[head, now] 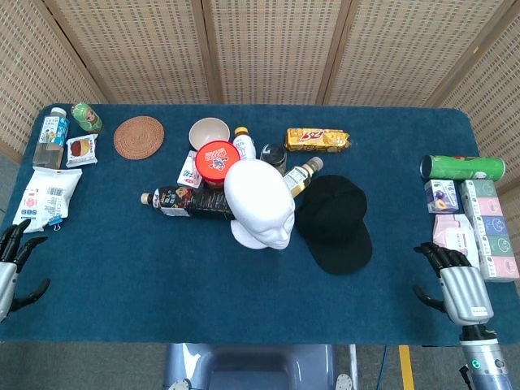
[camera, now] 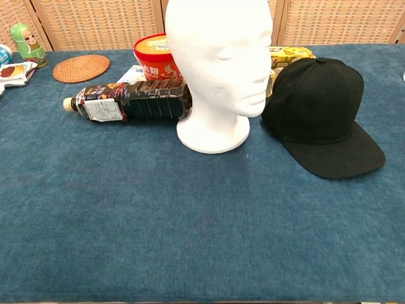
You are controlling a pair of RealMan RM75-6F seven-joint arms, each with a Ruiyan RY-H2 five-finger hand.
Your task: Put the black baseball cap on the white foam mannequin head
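The black baseball cap (head: 335, 221) is lying up-left of the empty, spread right hand (head: 457, 286), nearer it than the equally empty left hand (head: 10, 268), brim pointing toward the table's front edge.

A table covered in dark blue cloth (head: 122, 260) stands before woven wicker screen panels (head: 268, 49) in wooden frames, with grey floor (head: 81, 366) below.

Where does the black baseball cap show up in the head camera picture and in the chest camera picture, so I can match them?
Head view: the black baseball cap lies right of centre on the blue cloth, brim toward the robot.
Chest view: the cap sits at right, brim toward the near right.
Shared landmark: the white foam mannequin head stands just left of the cap in both.
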